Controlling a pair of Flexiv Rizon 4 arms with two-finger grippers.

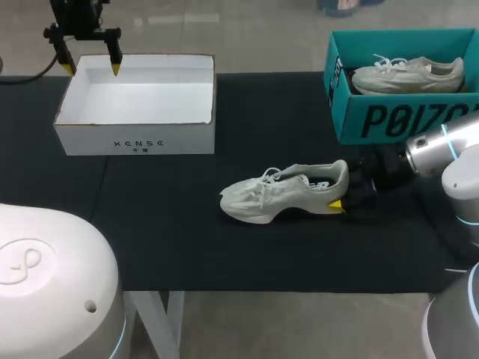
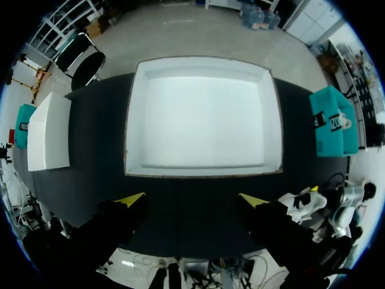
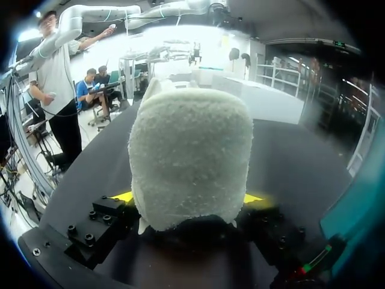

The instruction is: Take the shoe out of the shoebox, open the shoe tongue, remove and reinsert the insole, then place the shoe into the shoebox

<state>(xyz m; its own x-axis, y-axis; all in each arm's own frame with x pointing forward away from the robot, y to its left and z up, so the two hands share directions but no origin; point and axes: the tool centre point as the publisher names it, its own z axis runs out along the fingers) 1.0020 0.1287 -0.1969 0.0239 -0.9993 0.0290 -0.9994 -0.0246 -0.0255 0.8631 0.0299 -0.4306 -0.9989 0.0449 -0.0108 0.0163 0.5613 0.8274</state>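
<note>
Shoe (image 1: 277, 198) is sitting mid-frame on the desk (image 1: 165, 239), your right jaws clamping its heel, left jaws hanging apart over the white shoebox (image 1: 138, 138) upper left; tongue, insole, reboxing probably pending.

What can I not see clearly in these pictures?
Insole: inside the shoe; head view too small, right wrist view blocked by the heel.
Shoe's toe: right wrist view, behind the heel.
Teal box: right end cut off by the head view's edge.
</note>
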